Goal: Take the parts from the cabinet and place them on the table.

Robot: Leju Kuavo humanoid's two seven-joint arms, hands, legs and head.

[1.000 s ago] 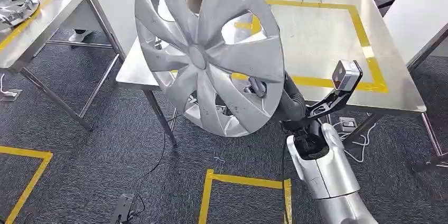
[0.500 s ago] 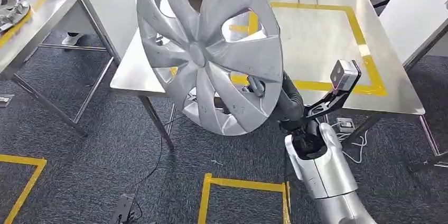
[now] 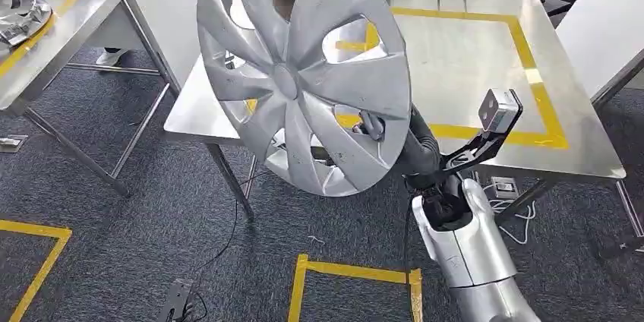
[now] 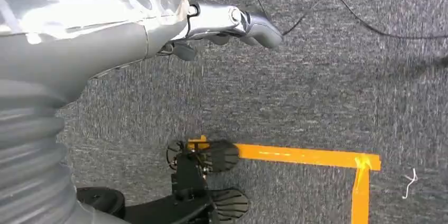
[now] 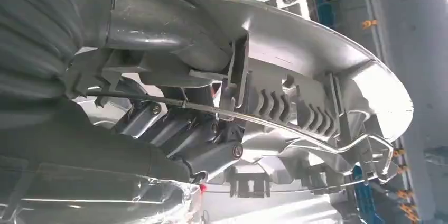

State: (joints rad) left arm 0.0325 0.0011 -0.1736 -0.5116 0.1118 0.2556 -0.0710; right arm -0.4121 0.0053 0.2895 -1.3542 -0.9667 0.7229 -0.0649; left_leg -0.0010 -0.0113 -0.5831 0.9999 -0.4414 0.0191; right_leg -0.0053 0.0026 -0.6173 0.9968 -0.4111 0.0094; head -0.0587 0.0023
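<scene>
The right hand (image 3: 370,126) grips the hubcap (image 3: 300,71) through a spoke opening, holding it upright above the near edge of the steel table (image 3: 471,64). The left hand (image 4: 232,23) hangs empty, apparently loosely curled. Carrying step; next, lower it flat inside the yellow tape outline (image 3: 531,79).
</scene>
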